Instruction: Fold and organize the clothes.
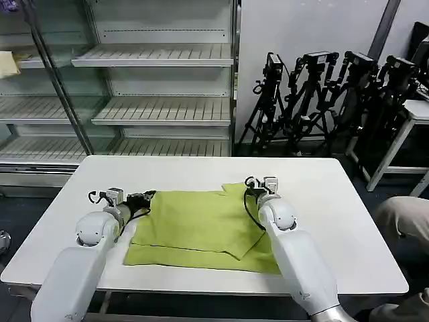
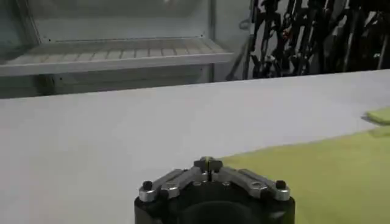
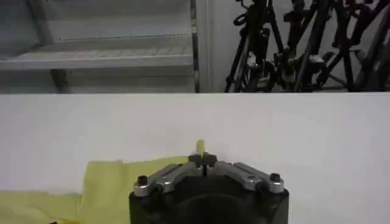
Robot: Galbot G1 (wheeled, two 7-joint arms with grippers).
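The left gripper [image 1: 143, 198] is raised above the table [image 1: 348, 221] at the shirt's [image 1: 194, 225] left edge, jaws pressed together; in its wrist view [image 2: 208, 164] the tips meet just where the green cloth begins, and some fabric looks to be caught between them. The right gripper [image 1: 251, 186] is at the shirt's far right corner, also closed, and its wrist view [image 3: 203, 159] shows a thin sliver of green standing up between the tips, so it looks to be pinching the cloth there.

The shirt [image 2: 329, 176], its far edge held up between the two grippers, is on the near half of the table, already folded partway, with an upper layer lying skewed over a wider lower one. Its long axis runs left to right across the robot's front. From the left gripper the cloth spreads to the right; from the right gripper [image 3: 106, 182] it spreads left and back toward the robot.

Each arm is nearest its own end, so the next fold probably turns on both carrying the far edge across that long axis towards the robot.

Beyond the table stand shelves [image 1: 161, 111] and tripods [image 1: 322, 100].
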